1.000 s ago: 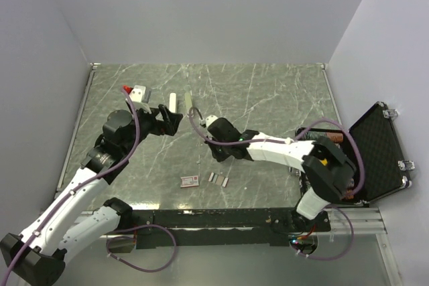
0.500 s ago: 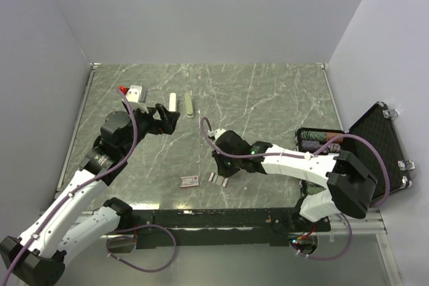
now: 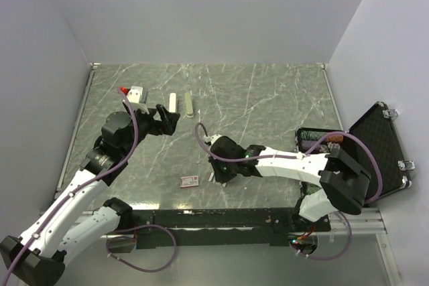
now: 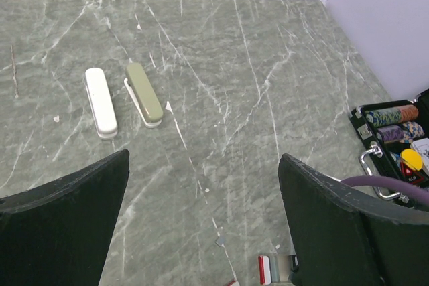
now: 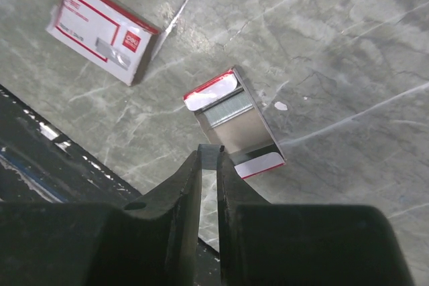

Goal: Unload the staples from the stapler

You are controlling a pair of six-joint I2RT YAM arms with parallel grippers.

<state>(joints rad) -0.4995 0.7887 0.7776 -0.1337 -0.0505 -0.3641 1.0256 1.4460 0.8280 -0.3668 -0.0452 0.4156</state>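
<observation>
Left hand (image 3: 169,119) hovers over the counter (image 3: 268,98). Its fingers (image 4: 67,232) are spread wide with nothing between them. Ahead of it lie a white bar (image 4: 100,102) and the olive stapler (image 4: 144,94), side by side and apart. A grey-and-red item (image 3: 133,92) sits further left.

Near edge: a red-and-white box (image 5: 100,28) lies flat and closed. It has a red logo patch and lines of print, too small to read. Just right of it is an open card tray (image 5: 251,132) with red-edged flaps and a silvery block inside.

Right hand (image 5: 209,159) has its tips almost together, pinching a short grey strip, apparently staples (image 5: 210,153), at the tray's near rim.

Since a second ago, the right arm has swung from mid-counter beside the stapler down to the box. In the top view its hand now covers the open card tray that lay right of the box. The left arm is unchanged.

Far right: an open black case (image 3: 379,152) with coloured chips inside.
</observation>
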